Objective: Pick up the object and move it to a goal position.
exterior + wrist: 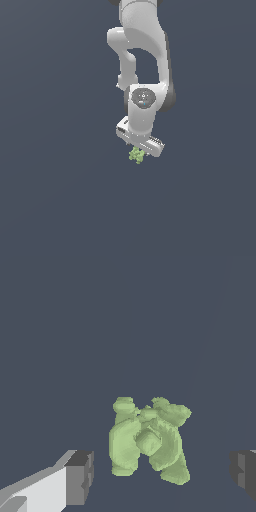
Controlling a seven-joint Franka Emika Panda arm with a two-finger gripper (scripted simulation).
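No writing, label or brand mark can be read anywhere in either view; the only marking is a small round dark disc with a faint bluish spot on the arm's (142, 60) wrist housing, too small to make out. In the exterior view the white arm hangs down from the top of the frame against a plain dark grey-blue ground (50, 200), and the claw (139, 148) points downward with the object (137, 155) directly beneath its bar, just at the fingertips. The object is a small, knobbly, light-green lump, far smaller than the claw. In the wrist view the object (148, 442) sits between the two dark grey pads (80, 477), with clear ground showing on either side of it, so neither pad touches it. The claw (162, 476) stands wide open, its fingers well apart and gripping nothing. The object lies nearer one pad than the other. Whether the object rests on the ground or hangs above it cannot be told.
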